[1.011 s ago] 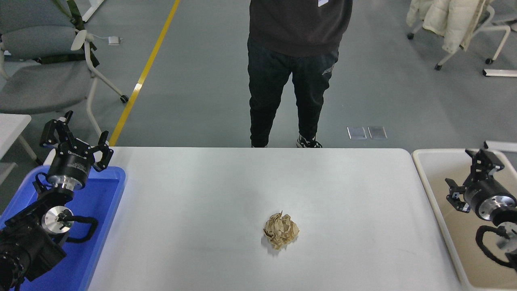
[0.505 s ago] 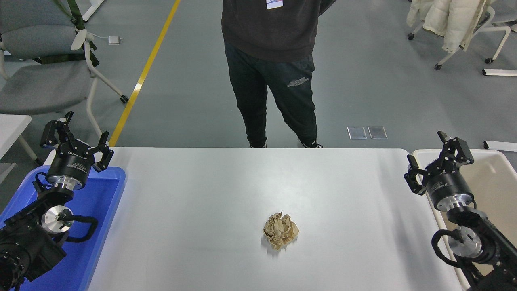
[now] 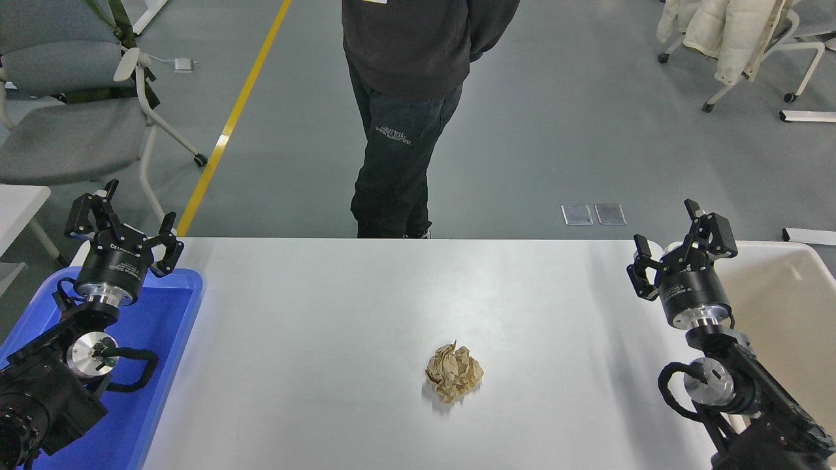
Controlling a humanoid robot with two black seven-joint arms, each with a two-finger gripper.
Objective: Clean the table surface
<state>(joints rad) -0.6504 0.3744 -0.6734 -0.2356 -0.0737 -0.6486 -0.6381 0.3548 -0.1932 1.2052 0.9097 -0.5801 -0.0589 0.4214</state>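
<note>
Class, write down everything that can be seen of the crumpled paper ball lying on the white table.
The crumpled paper ball is tan-brown, like kraft or bag paper, scrunched into a rough, uneven lump with many sharp creases and folds. It lies on the white table surface, a little right of the middle and towards the near side, and casts a faint shadow. Nothing else touches it: the right gripper, open, is well off to its right by the table's far right corner, and the left gripper is far off over the blue tray.
</note>
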